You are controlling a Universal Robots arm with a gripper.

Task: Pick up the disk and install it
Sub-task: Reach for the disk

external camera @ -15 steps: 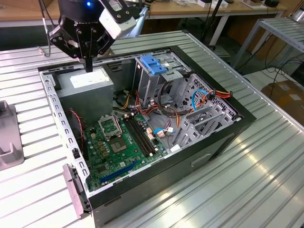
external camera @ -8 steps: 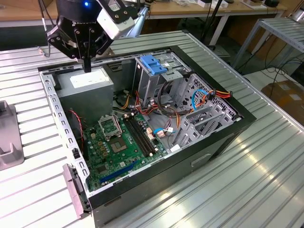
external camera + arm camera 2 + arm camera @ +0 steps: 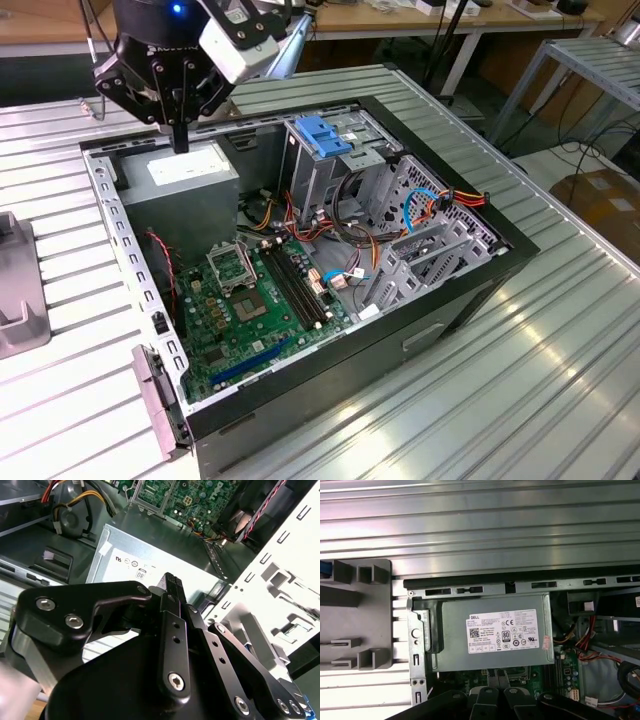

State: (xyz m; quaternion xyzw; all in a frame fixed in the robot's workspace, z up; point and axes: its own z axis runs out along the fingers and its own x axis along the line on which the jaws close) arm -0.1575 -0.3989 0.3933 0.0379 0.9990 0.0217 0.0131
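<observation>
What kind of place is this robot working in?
Most likely a robotics lab or workshop: an open computer case with its motherboard exposed sits on a ribbed metal table, with wooden workbenches behind.

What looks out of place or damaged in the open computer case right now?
Nothing looks damaged or spilled. The end effector hangs above the power-supply box, holding nothing. Only untidy spot: loose cables sprawl between the motherboard and the drive cage.
</observation>
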